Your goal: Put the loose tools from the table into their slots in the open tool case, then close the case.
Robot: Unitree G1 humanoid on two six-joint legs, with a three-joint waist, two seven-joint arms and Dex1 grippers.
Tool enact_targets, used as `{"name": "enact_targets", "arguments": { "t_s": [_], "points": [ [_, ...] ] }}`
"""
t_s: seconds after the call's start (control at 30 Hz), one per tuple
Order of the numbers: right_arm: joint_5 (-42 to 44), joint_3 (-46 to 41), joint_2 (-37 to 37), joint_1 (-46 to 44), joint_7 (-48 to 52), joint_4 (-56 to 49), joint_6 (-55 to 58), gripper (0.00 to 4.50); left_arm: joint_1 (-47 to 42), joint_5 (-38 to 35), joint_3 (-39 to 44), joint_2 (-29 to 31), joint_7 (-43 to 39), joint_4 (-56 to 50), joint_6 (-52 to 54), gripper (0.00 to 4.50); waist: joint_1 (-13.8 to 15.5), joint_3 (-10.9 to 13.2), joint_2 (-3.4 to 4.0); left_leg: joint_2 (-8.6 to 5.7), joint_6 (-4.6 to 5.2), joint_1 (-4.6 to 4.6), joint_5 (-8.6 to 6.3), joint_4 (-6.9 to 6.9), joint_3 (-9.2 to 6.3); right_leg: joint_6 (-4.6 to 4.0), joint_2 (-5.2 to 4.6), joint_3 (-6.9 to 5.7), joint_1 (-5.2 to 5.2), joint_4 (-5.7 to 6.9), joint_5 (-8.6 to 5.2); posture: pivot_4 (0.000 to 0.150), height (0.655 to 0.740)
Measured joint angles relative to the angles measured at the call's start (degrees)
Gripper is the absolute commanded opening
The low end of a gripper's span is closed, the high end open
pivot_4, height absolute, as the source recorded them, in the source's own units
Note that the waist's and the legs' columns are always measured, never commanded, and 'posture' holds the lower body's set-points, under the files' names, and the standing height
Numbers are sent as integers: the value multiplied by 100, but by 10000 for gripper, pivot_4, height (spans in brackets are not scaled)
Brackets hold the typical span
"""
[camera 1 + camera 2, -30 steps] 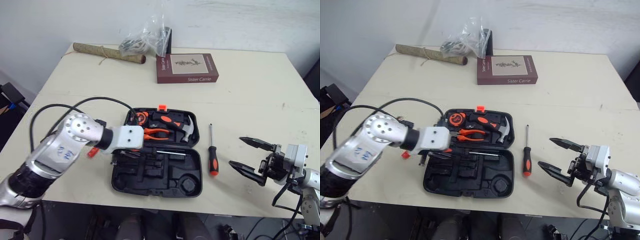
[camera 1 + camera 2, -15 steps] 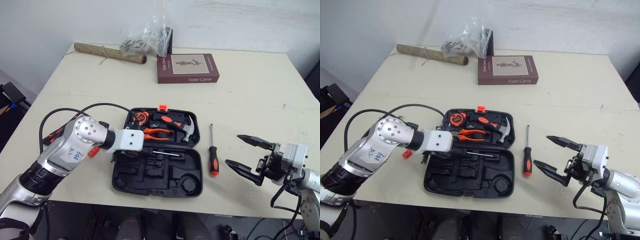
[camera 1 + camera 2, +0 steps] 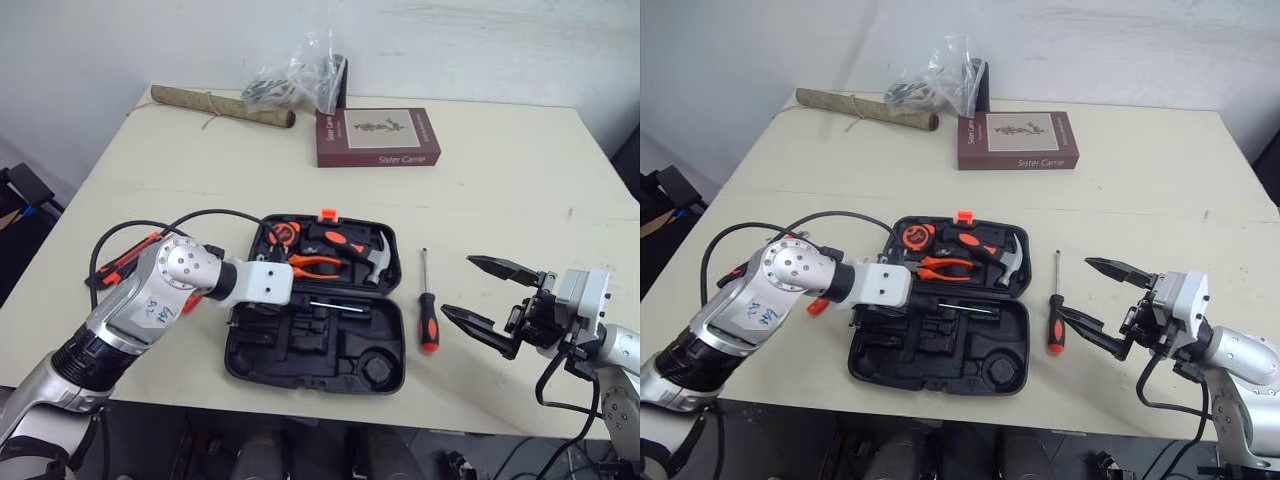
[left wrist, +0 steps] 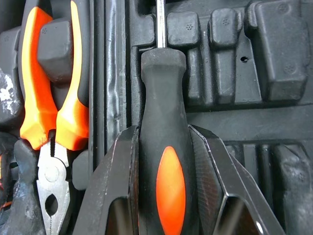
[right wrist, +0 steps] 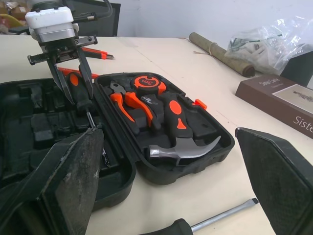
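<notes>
From the head view, the tool case (image 3: pixel 300 352) is seen open on the worktop (image 3: pixel 500 190). A loose screwdriver (image 3: pixel 428 330) lies just beside it. The right tool (image 3: pixel 460 287) is held wide near it, likely to pick it up.

In the left wrist view, a second screwdriver (image 4: pixel 164 88) is gripped tight by the left tool (image 4: pixel 164 134). It is held over a slot beside the pliers (image 4: pixel 54 107).

In the right wrist view, its tip is seen tilted down into the case, and the hammer (image 5: pixel 183 149) is already in its place.

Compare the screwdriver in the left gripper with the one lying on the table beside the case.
The gripped black-and-orange screwdriver is clamped by the left gripper; the loose black-and-orange screwdriver lies untouched. The gripped one is over the black plastic tool case; the loose one rests on the cream table right of it. The gripped shaft points to the robot's right, the loose one's away from the robot. Both have thin metal shafts.
</notes>
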Motion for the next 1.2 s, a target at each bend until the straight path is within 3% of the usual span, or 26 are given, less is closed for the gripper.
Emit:
{"name": "enact_targets", "arguments": {
  "t_s": [0.1,0.27,0.57,0.67,0.8,0.93,1.2],
  "points": [
    [-1,13,0,-9,1,-11,12,45000,2,27,0,-76,34,12,9,8245,64,0,0,0,1,0,0,2,0,0,0,0,0,0,0,1500,7400],
    [-3,15,5,-12,26,-13,9,45000,137,7,75,-146,41,19,-221,27534,90,0,1,1,1,-1,0,1,0,0,0,0,0,-1,0,1500,7400],
    [-4,8,11,153,242,147,-99,45000,867,-766,1272,-240,195,-262,-1048,27534,74,-1,1,2,1,-1,0,-1,-3,0,-1,-5,-1,0,0,1500,7400],
    [-2,-1,15,267,307,177,-118,45000,1175,-1255,1671,-734,329,-166,-1326,19235,85,-2,4,1,2,-2,-1,1,-3,0,-4,-6,0,0,0,1500,7400],
    [-1,-1,21,285,334,176,-120,45000,1487,-1642,1852,-1244,516,293,-1528,1218,89,-4,7,-1,5,0,-3,5,-6,1,-7,-10,3,2,1,1500,7400],
    [4,0,27,273,256,150,-95,45000,1557,-1618,1810,-1626,834,855,-1449,456,89,-4,7,-1,5,-2,-3,5,-6,1,-6,-11,3,1,1,1500,7400],
    [92,9,17,193,-105,-248,308,45000,1375,-1559,1522,-1773,679,1415,-1537,456,88,-4,7,-1,4,-1,-2,4,-5,1,-6,-12,2,1,1,1500,7400]
  ]
}}
